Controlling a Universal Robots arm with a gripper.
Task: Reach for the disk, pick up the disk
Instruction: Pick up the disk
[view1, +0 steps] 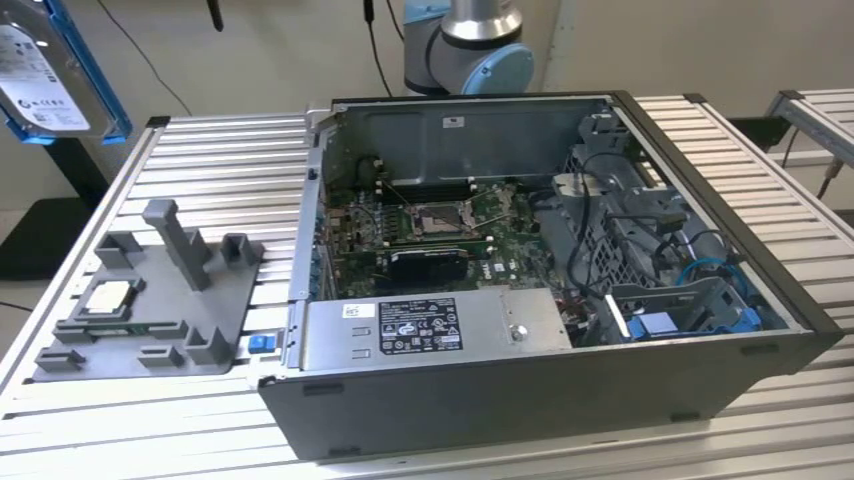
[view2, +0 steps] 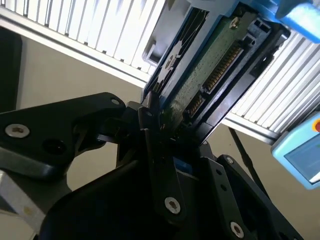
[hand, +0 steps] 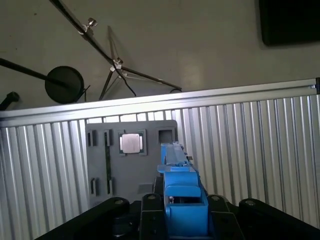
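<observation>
Pick-up step looks done, not the reach: the disk (view1: 48, 82) is off the table (view1: 200, 435) and up in the air at the exterior view's upper left, tilted, white label w/ black print toward that camera, blue side frame round its edge. In the second wrist view the pincer (view2: 172, 127) is pinching the disk (view2: 210, 75) edge-on: black fingers (view2: 149, 117) pressed vs. the blue frame, green circuit board & connector row facing the lens. In the first wrist view the frame's blue end (hand: 181, 202) sits between the finger bases, and well below it lie the slatted table and the gray fixture tray (hand: 157, 165) w/ a small square silver chip (hand: 133, 143) in its pocket, so the disk hangs roughly over the tray side, touching nothing. The open computer case (view1: 534, 390) stands well apart at the exterior view's right, arm base (view1: 467, 45) behind it. My read: grasp secured, lift complete or close to it. Any further move calls for a firm, even pinch, since the hold is on the plastic frame near one end and most of the drive overhangs, plus clearance from the tray's upright post (view1: 171, 240).
</observation>
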